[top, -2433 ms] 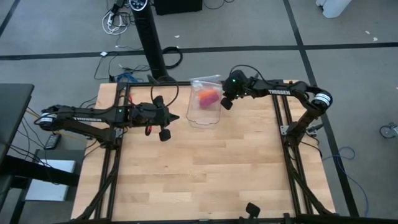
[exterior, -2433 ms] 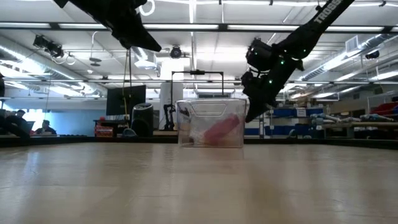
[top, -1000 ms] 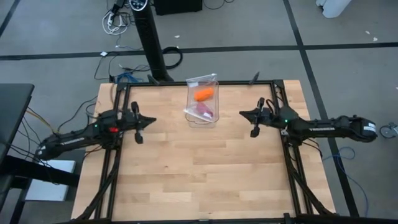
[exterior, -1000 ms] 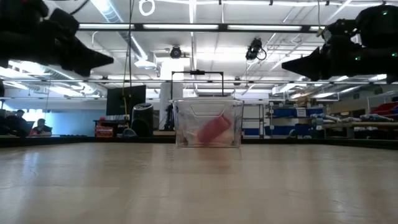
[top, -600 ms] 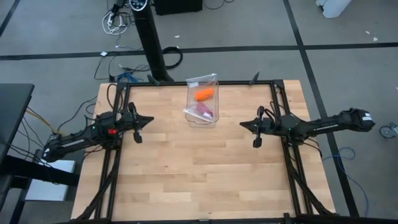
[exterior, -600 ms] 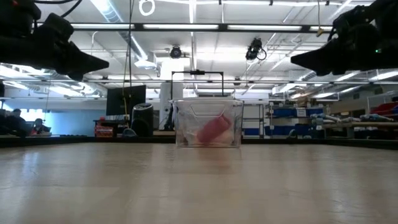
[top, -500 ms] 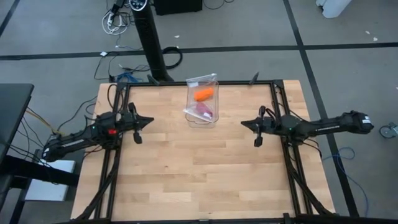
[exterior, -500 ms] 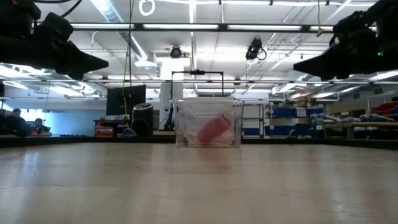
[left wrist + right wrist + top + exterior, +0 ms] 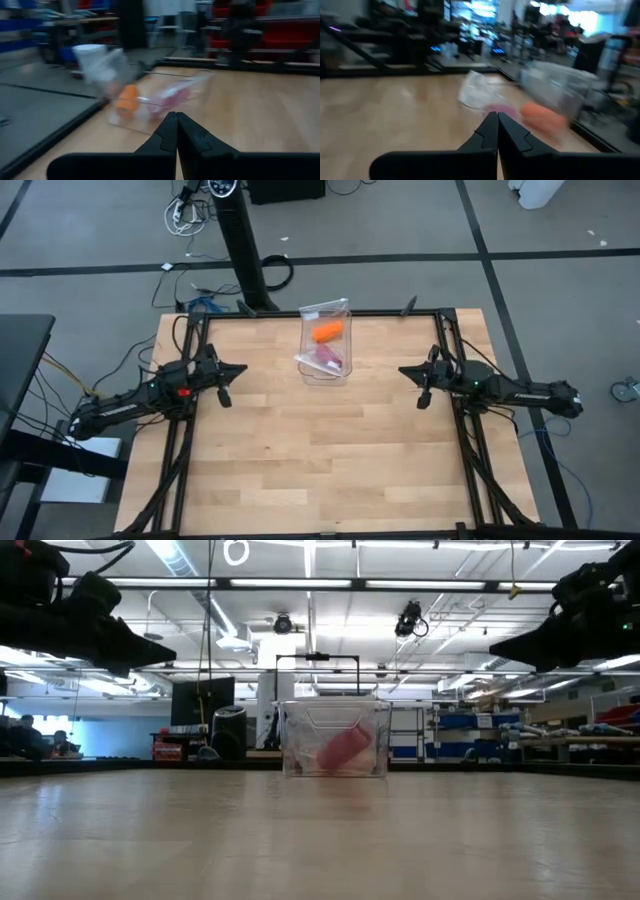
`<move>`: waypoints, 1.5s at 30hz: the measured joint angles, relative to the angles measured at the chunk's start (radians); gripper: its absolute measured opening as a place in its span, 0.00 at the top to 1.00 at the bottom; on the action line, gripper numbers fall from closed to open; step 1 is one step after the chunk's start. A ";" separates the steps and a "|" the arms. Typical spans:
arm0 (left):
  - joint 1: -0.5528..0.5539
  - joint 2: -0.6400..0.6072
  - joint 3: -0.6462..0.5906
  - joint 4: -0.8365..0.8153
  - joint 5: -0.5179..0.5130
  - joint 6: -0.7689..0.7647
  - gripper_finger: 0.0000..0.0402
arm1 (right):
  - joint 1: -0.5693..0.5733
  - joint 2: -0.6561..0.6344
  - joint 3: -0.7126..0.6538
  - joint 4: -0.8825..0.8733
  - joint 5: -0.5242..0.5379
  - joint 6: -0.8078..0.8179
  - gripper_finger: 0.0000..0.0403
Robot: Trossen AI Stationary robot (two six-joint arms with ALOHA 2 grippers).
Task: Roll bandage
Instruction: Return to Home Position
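Observation:
The pink bandage (image 9: 327,359), rolled into a small cylinder, lies inside a clear plastic box (image 9: 310,366) at the table's far middle, next to an orange roll (image 9: 326,332). It also shows in the low view (image 9: 344,751), the left wrist view (image 9: 172,97) and the right wrist view (image 9: 499,109). My left gripper (image 9: 224,379) hangs shut and empty over the table's left side, its tips together in its wrist view (image 9: 176,120). My right gripper (image 9: 421,385) hangs shut and empty over the right side, its tips together in its wrist view (image 9: 496,120).
The clear box stands on the wooden table (image 9: 320,450) near its far edge. Black frame rails (image 9: 180,450) run along the table's left and right sides. Bare wood lies between the two grippers and toward the near edge.
My right gripper has drawn back toward the table's right edge, away from the box, staying shut. My left gripper has drawn back a little toward the left edge. The box has shifted slightly left, and the pink roll has moved a little toward the near edge.

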 joint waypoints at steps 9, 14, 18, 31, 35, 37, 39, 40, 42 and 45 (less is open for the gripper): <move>0.000 0.010 -0.002 0.014 -0.072 0.049 0.98 | -0.121 0.082 0.005 -0.015 0.021 0.043 1.00; 0.000 0.012 -0.002 0.015 -0.089 0.053 0.98 | -0.132 0.095 0.006 -0.016 0.022 0.030 0.99; 0.000 0.012 -0.002 0.015 -0.089 0.053 0.98 | -0.135 0.095 0.006 -0.016 0.029 0.010 0.98; 0.000 0.013 -0.008 0.080 -0.093 0.050 0.98 | -0.135 0.095 0.004 0.007 0.036 -0.103 0.98; 0.000 0.012 -0.008 0.130 -0.093 0.050 0.98 | -0.135 0.095 0.003 0.051 0.035 -0.103 0.98; 0.000 0.012 -0.008 0.146 -0.093 0.050 0.98 | -0.135 0.095 0.003 0.056 0.035 -0.103 0.98; 0.000 0.012 -0.008 0.157 -0.093 0.049 0.98 | -0.135 0.095 0.003 0.069 0.035 -0.103 0.98; 0.000 0.012 -0.008 0.162 -0.093 0.049 0.98 | -0.135 0.095 0.003 0.069 0.035 -0.103 0.98; 0.000 0.012 -0.008 0.171 -0.092 0.049 0.98 | -0.135 0.095 0.003 0.069 0.034 -0.103 0.98; 0.000 0.012 -0.007 0.173 -0.092 0.049 0.98 | -0.135 0.095 0.004 0.069 0.033 -0.103 0.99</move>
